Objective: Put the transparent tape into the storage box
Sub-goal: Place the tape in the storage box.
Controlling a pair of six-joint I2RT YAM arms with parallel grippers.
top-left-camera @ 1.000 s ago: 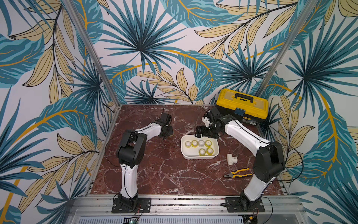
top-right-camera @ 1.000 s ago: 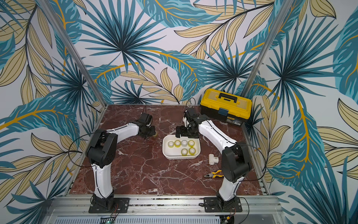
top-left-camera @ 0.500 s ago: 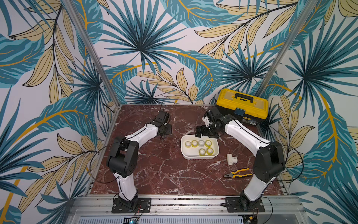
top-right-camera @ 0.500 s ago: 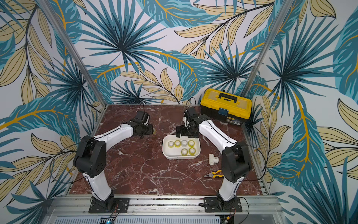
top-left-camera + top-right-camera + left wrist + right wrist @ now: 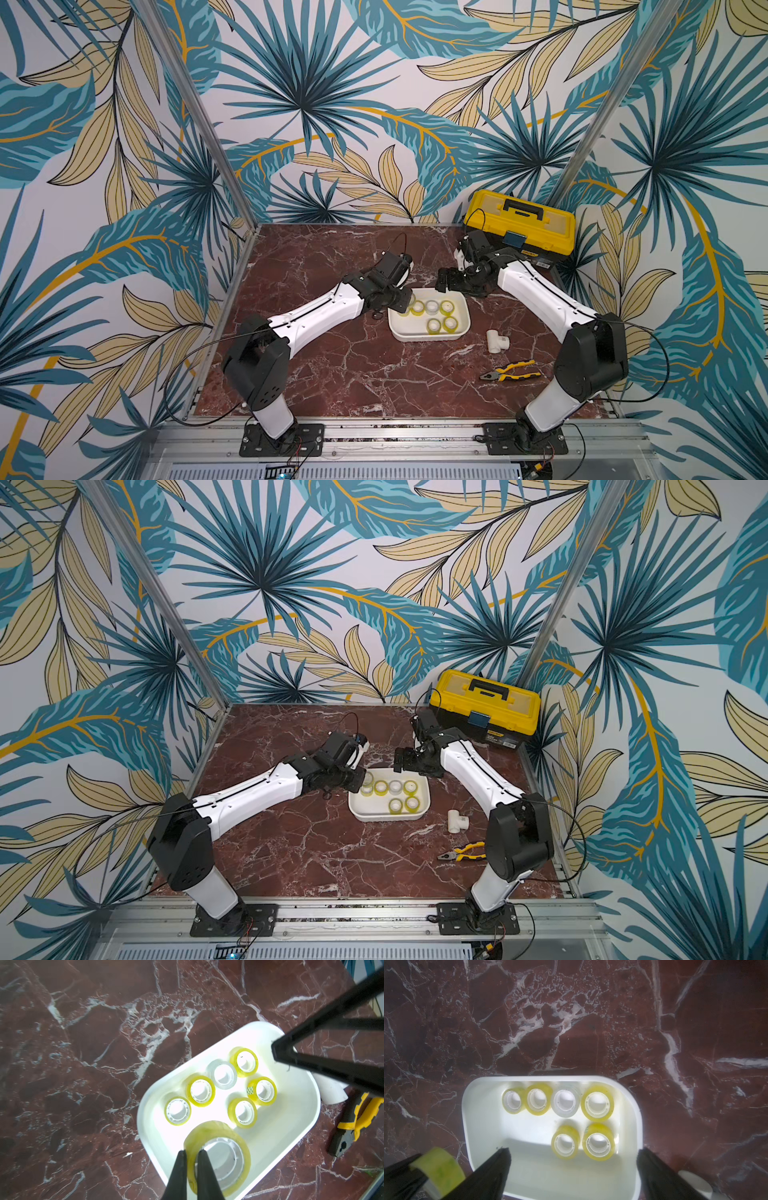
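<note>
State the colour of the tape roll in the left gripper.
Held tape roll: translucent yellow, whitish core; best in left wrist view.

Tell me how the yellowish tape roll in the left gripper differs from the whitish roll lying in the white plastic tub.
The yellowish tape roll is yellow-tinted; the whitish roll is nearly colourless. The left gripper is shut on the yellowish roll's wall; the whitish roll lies free, flat on the floor of the white plastic tub. Both have pale round cores.

Left pincer [image 5: 191, 1152] closed; right pincer [image 5: 573, 1150] agape
</note>
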